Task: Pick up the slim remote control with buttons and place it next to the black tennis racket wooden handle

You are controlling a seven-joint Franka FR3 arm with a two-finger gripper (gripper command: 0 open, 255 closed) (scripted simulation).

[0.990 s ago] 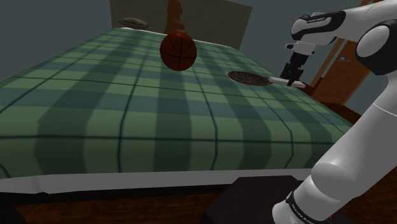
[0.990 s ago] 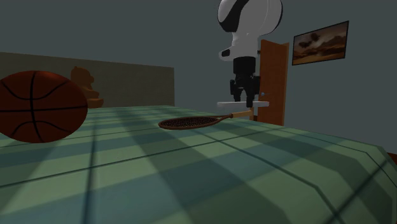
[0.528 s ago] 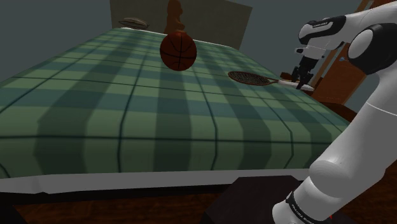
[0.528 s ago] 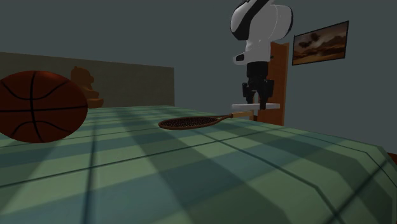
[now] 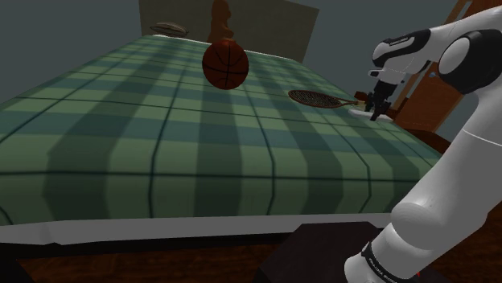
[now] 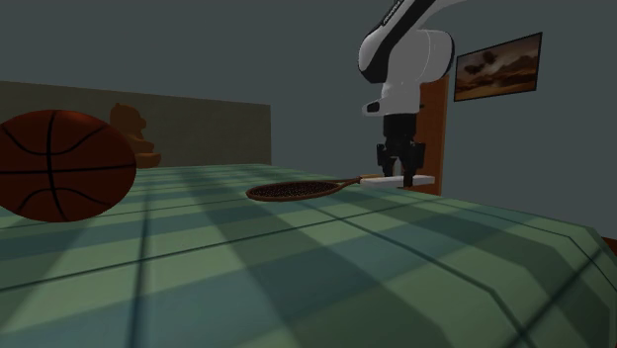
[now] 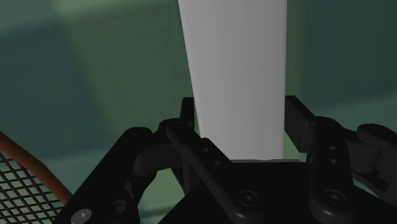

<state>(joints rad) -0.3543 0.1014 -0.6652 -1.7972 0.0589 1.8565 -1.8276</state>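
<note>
One plain white slab, the remote (image 5: 368, 113), hangs in the claw (image 5: 376, 104) in the shoulder view, low over the green plaid bed (image 5: 161, 137) at the racket's (image 5: 316, 98) handle end. The basketball (image 5: 225, 64) sits well apart, so it is no obstacle.

The second exterior view puts the remote (image 6: 396, 182) level and close to the cover, just beside the brown handle (image 6: 358, 180). I judge it is held low so that letting go will not make it bounce or slide.

From the wrist, the black fingers (image 7: 188, 124) clamp the remote (image 7: 235, 76) across its narrow width. No buttons show on it. The racket's strings (image 7: 22, 181) lie close beside.
</note>
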